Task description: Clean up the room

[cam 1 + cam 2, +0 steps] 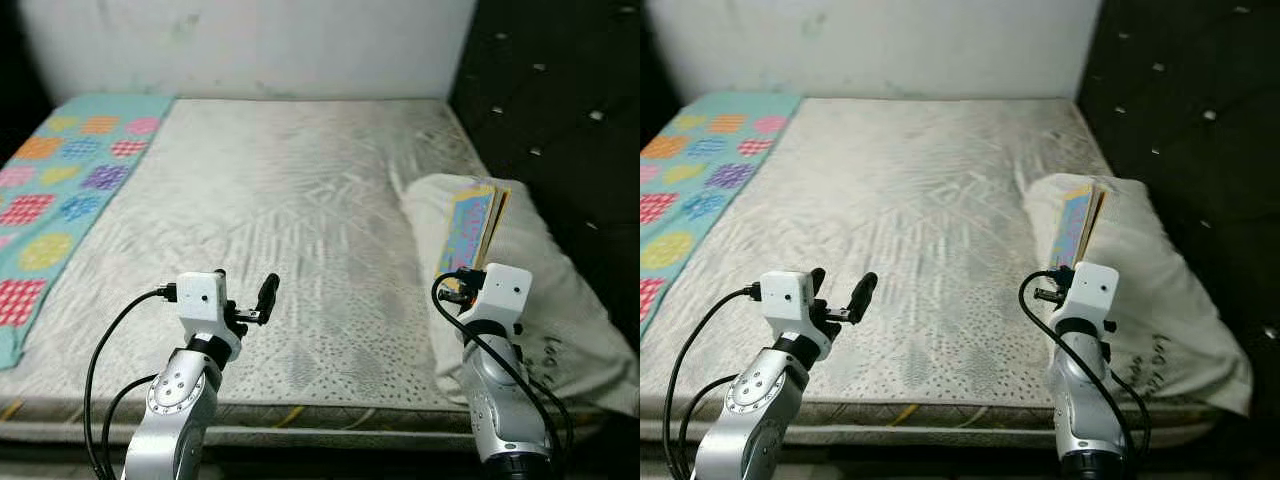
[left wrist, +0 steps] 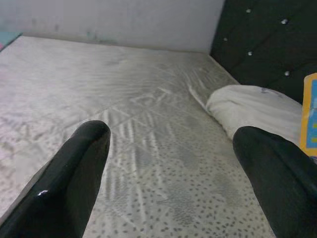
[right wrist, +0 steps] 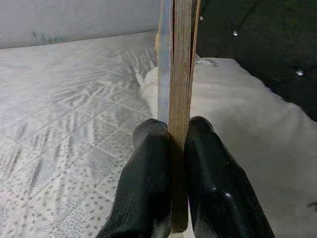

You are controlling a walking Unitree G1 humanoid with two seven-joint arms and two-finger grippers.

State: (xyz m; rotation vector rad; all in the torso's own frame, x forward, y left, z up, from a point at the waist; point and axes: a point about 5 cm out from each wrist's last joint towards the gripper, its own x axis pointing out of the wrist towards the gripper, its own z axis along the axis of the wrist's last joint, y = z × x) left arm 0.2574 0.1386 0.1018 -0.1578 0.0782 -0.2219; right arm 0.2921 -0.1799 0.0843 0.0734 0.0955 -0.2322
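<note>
Pinching a thin, colourful book (image 3: 177,74) on edge, the right gripper (image 3: 177,148) has both black fingers (image 3: 148,183) pressed flat against the covers, so the book stands upright with its pages showing between them. It is held above the right side of the bare, grey-patterned mattress (image 1: 280,200), just over the white pillow (image 1: 560,290) that lies along the mattress's right edge, next to the dark tufted headboard (image 1: 560,90). The book's bright cover (image 1: 468,225) faces toward the middle of the bed. The left gripper (image 1: 250,300) hovers over the near edge of the mattress, its two fingers (image 2: 74,168) spread wide apart and grasping nothing. A teal blanket with coloured patches (image 1: 60,190) runs down the mattress's left edge, well apart from both grippers. A pale wall (image 1: 250,45) rises behind the far edge.
</note>
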